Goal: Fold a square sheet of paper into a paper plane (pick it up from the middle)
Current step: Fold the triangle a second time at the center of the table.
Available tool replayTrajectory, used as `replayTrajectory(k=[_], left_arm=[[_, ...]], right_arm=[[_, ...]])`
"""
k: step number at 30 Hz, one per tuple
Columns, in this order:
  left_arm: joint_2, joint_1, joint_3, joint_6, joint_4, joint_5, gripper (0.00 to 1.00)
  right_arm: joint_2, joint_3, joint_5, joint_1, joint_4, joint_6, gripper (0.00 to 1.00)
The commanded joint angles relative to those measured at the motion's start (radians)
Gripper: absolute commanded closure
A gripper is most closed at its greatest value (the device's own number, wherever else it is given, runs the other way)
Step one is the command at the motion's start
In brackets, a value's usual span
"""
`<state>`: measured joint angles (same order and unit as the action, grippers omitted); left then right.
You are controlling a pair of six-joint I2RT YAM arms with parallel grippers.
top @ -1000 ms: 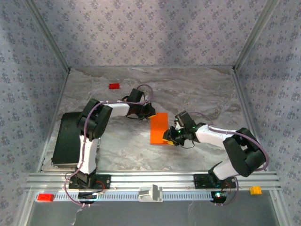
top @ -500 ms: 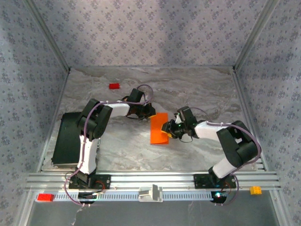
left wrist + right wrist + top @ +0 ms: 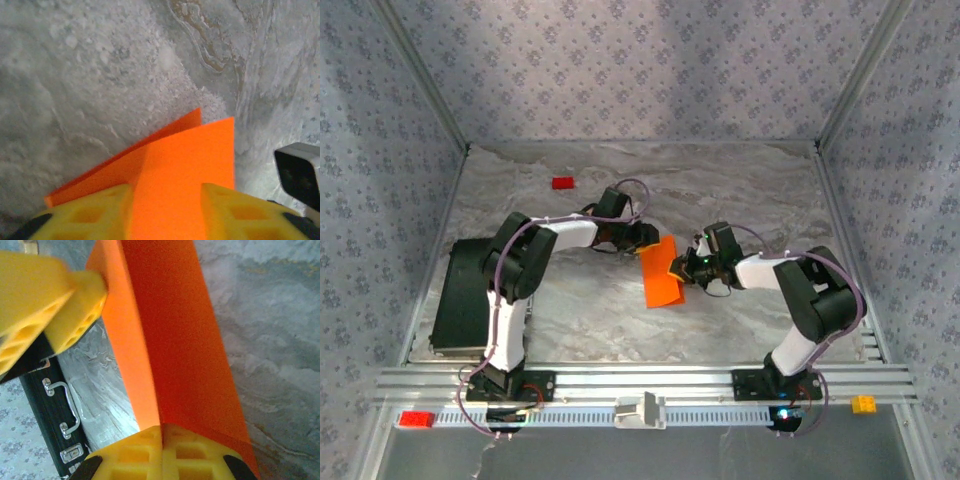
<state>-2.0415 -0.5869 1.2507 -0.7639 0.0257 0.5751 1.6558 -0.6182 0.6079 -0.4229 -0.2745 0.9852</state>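
Right gripper [image 3: 683, 270] has closed, pinching folded square sheet of paper [image 3: 660, 277] | left gripper [image 3: 644, 240] has released, fingers parted | long axis far-to-near, slightly tilted | pinched edge hidden

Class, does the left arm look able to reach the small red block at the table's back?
Probably yes: only bare table lies between the left gripper and the red block, and its jaws stand apart around the orange paper, which the right gripper pinches.

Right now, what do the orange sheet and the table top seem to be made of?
The orange sheet: thin matte paper, likely; it holds a sharp crease. The table top: looks like grey marble-patterned stone or a printed laminate; veins show, with little gloss.
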Motion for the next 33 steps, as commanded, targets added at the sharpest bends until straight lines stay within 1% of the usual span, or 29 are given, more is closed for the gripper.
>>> replayTrajectory(k=[1,4,7,10,13,16,19,21,26,33], left_arm=[[0.110,-0.019,0.014,0.048,0.106,-0.032,0.50],[0.185,-0.032,-0.024,0.073,0.126,-0.077,0.45],[0.260,-0.057,-0.091,0.107,0.114,-0.122,0.44],[0.315,-0.105,-0.153,0.153,0.098,-0.160,0.44],[0.362,-0.187,-0.207,0.224,0.100,-0.244,0.44],[0.407,-0.287,-0.261,0.281,0.087,-0.372,0.44],[0.439,-0.384,-0.289,0.346,0.086,-0.509,0.42],[0.445,-0.441,-0.289,0.379,0.093,-0.592,0.39],[0.414,-0.547,-0.257,0.447,0.127,-0.755,0.34],[0.312,-0.644,-0.175,0.513,0.190,-0.935,0.31]], right_arm=[[0.022,0.005,0.019,0.006,-0.042,0.023,0.99],[0.019,0.009,-0.003,0.011,-0.054,0.047,0.99],[0.009,0.018,-0.018,0.022,-0.066,0.070,0.98],[0.004,0.027,-0.018,0.033,-0.077,0.086,0.97],[0.002,0.028,0.005,0.033,-0.089,0.092,0.92],[0.002,0.020,0.029,0.030,-0.089,0.091,0.88],[-0.001,0.018,0.038,0.031,-0.078,0.087,0.87],[-0.003,0.015,0.037,0.031,-0.067,0.084,0.87],[-0.004,0.011,0.041,0.031,-0.056,0.084,0.87],[-0.015,0.001,0.037,0.029,-0.037,0.081,0.87]])
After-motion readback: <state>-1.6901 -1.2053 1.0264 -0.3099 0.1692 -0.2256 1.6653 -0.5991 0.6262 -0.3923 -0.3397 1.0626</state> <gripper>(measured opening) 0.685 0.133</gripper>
